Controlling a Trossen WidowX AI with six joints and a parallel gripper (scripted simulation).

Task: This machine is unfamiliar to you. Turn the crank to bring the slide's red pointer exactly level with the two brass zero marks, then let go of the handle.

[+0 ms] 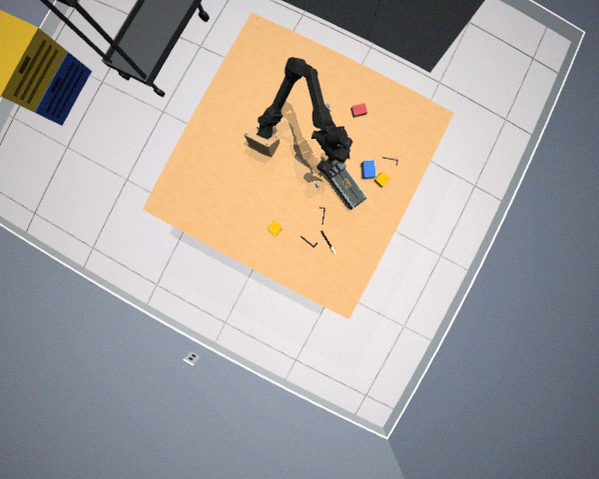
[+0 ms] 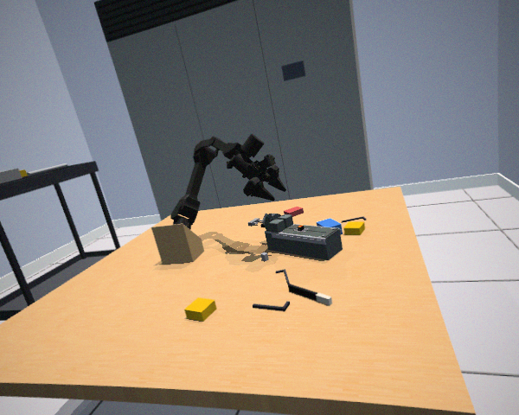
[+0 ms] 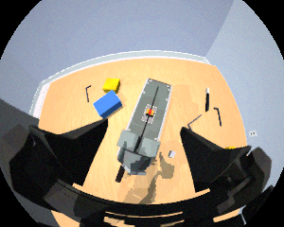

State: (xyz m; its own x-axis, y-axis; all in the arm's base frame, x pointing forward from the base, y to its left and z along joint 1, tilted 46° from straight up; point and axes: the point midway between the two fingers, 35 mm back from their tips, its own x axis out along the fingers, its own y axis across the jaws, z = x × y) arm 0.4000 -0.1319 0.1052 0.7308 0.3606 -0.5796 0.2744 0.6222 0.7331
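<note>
Your gripper (image 2: 265, 183) hangs in the air above the crank end of the machine (image 2: 304, 241), jaws spread about as wide as they go, nothing between them. In the wrist view both fingers frame the machine w/ open table showing between.

Machine: dark, long box lying on the table (image 2: 340, 348), near its middle, right of the tan arm base block (image 2: 176, 245). Slide's red pointer (image 3: 150, 112) sits roughly mid-track in the wrist view; from the top view it's a small orange-red dot (image 1: 346, 182). Brass zero marks: too small to tell, so can't say if pointer is level w/ them. The crank housing (image 3: 138, 151) is the grey block at the near end in the wrist view; the handle itself is blurred, can't make it out clearly.

Writing/labels: none readable on the machine, blocks or tools. No brand marks visible anywhere.

Other bits on the table:
- blue block (image 2: 329, 223) and a yellow block (image 2: 354, 227) just beside the machine's far side, side by side, touching or nearly so.
- red block (image 2: 293, 210) behind the machine, apart from it.
- second yellow block (image 2: 200, 309) toward the near edge, well apart from the rest.
- hex keys, one (image 2: 271, 306) near a white-tipped tool (image 2: 309, 293).
- small grey piece (image 2: 264, 256) just beside the machine's front corner.

Black cart (image 2: 41, 171) stands off the table, left side in the exterior view.
</note>
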